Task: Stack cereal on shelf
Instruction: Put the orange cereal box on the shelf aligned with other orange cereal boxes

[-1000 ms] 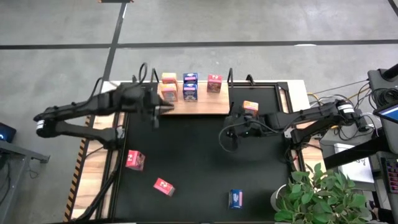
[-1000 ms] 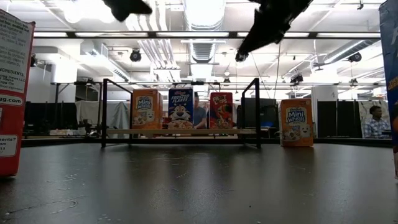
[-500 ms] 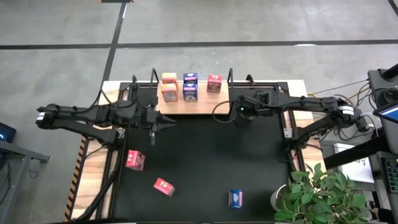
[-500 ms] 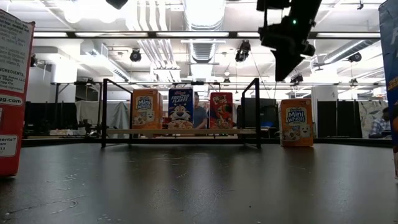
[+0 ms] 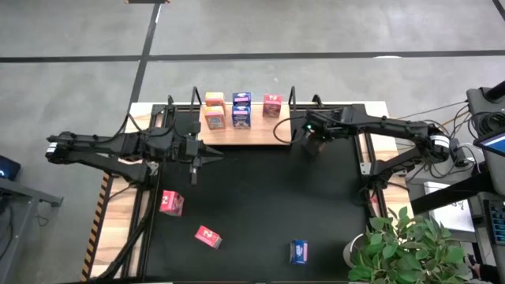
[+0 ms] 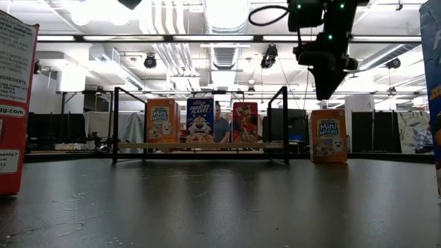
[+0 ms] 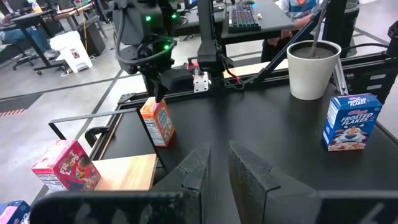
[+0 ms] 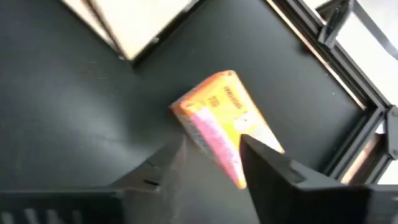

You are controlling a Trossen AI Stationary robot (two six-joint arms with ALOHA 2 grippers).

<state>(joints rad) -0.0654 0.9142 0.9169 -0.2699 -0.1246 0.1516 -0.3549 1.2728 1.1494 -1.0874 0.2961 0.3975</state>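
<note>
cereal boxes stand in several places: two orange (image 5: pixel 214 110), two blue (image 5: pixel 241 110) and a red one (image 5: pixel 271 105) upright on the shelf (image 5: pixel 252 131); an orange box (image 6: pixel 328 136) upright on the black mat (image 5: pixel 252 205) just off the shelf's right end. the right gripper (image 6: pixel 324 81) hangs directly above that box, fingers spread, not touching it. the left gripper (image 5: pixel 199 155) waits over the mat near the shelf's left end, fingers nearly together, holding nothing. two red boxes (image 5: pixel 171 202) and a blue box (image 5: pixel 299 252) sit on the near mat.
</note>
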